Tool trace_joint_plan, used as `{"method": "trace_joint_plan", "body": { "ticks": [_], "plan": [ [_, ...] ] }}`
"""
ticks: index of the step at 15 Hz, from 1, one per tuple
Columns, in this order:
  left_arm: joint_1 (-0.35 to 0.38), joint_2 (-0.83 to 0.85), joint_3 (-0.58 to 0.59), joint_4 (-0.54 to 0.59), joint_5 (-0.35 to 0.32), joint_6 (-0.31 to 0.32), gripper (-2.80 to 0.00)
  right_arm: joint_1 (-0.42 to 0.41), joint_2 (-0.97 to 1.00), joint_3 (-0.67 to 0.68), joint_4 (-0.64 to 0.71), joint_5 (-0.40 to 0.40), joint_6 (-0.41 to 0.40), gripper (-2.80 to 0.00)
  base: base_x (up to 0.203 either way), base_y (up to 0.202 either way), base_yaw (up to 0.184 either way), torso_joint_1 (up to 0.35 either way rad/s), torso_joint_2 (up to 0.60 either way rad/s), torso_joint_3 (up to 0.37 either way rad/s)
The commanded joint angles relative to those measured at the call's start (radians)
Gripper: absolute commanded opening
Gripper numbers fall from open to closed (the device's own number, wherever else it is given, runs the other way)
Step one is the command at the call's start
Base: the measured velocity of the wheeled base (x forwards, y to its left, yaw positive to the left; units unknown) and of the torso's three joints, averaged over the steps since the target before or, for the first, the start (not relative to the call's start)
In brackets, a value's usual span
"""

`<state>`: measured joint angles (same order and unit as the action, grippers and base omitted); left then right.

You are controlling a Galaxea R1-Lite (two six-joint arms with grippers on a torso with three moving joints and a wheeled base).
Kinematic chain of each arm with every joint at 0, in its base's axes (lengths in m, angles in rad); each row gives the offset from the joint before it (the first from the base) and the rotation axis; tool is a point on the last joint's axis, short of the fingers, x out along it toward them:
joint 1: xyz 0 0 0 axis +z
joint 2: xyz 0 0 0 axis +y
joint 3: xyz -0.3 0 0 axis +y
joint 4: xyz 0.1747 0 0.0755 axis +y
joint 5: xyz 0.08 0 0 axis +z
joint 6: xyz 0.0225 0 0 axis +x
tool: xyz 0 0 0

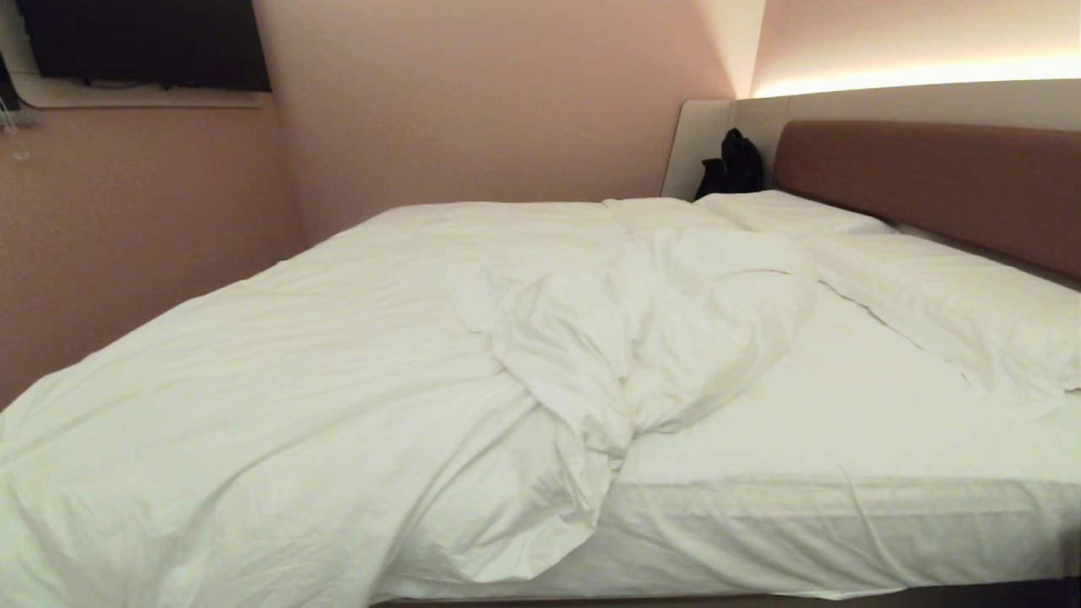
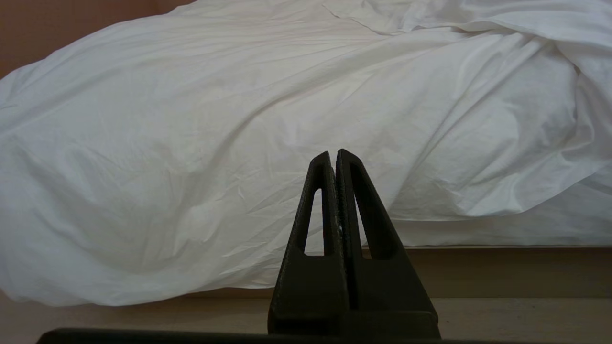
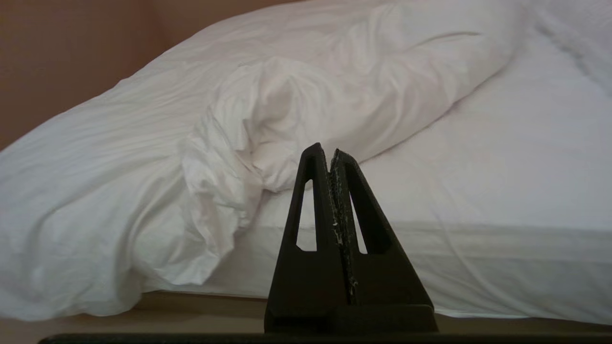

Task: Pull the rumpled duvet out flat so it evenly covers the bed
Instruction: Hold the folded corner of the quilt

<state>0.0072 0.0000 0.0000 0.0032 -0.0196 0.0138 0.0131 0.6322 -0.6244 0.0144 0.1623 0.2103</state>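
From the head view, one bed [image 1: 844, 515] fills the room's corner, its reddish-brown headboard [image 1: 929, 181] at the far right. One duvet [image 1: 338, 338] lies over the left part of the mattress, spilling down over the near edge at the left, and is bunched into a rumpled ridge near the middle. To the right of that ridge the fitted sheet [image 1: 844, 405] is bare. Two pillows [image 1: 954, 304] lie side by side against the headboard. One dark bag [image 1: 733, 165] stands in the corner beside the headboard, and one dark screen [image 1: 143, 42] hangs on the wall at upper left. Neither arm shows here.

In the left wrist view, the left gripper [image 2: 334, 155] hangs in front of the bed's side, its two fingers pressed together and holding nothing. The duvet [image 2: 191, 143] drapes over the edge beyond it, apart from the fingertips, above the bed's base [image 2: 502, 272].

In the right wrist view, the right gripper [image 3: 327, 153] also has its two fingers closed against each other, empty. Beyond it the duvet's crumpled fold [image 3: 229, 157] hangs over the mattress edge, with bare sheet [image 3: 502, 167] beside it.
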Motion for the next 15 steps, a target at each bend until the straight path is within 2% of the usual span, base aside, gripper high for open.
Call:
{"method": "trace_joint_plan", "body": {
  "ticks": [1,8,15],
  "plan": [
    [0.000,0.000,0.000,0.000,0.000,0.000,-2.80,0.002,0.292,-0.105,-0.087,0.040,0.076,-2.80,0.000,0.000,0.000,0.000,0.00,0.000],
    [0.000,0.001,0.000,0.000,0.000,0.000,-2.80,0.017,0.721,-0.413,-0.117,0.116,0.171,-2.80,0.000,0.000,0.000,0.000,0.00,0.000],
    [0.000,0.000,0.000,0.000,0.000,0.000,-2.80,0.109,1.017,-0.571,-0.116,0.125,0.183,-2.80,0.000,0.000,0.000,0.000,0.00,0.000]
  ]
}}
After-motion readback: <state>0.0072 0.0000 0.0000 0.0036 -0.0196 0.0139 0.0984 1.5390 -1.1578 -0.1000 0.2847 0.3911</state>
